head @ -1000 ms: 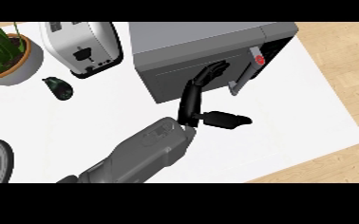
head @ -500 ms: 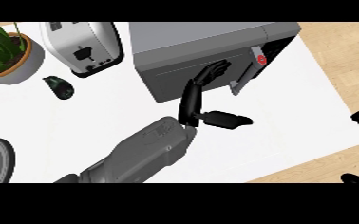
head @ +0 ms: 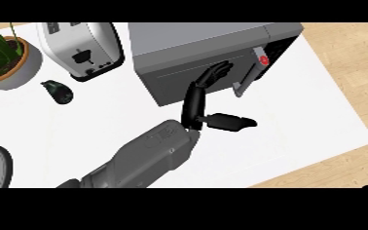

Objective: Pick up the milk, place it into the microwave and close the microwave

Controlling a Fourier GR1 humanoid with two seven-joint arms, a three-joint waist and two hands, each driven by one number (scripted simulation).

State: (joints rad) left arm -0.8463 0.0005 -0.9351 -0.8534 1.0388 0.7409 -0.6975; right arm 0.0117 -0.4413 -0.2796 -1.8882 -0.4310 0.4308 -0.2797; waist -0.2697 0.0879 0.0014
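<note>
Head view: robot hand (head: pixel 203 97), fingers straight, still presses the microwave (head: pixel 208 53) door.

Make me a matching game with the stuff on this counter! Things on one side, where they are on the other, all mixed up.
Things:
1. toaster
2. plant pot
3. microwave
4. left hand

Places:
A. at the far left edge
B. fingers against the microwave door
C. right of the toaster
D. between the plant pot and the microwave

Pairs: 1-D, 2-A, 3-C, 4-B

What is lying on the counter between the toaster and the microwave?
Nothing: in the head view only a bare white strip of counter separates the toaster from the microwave.
</note>
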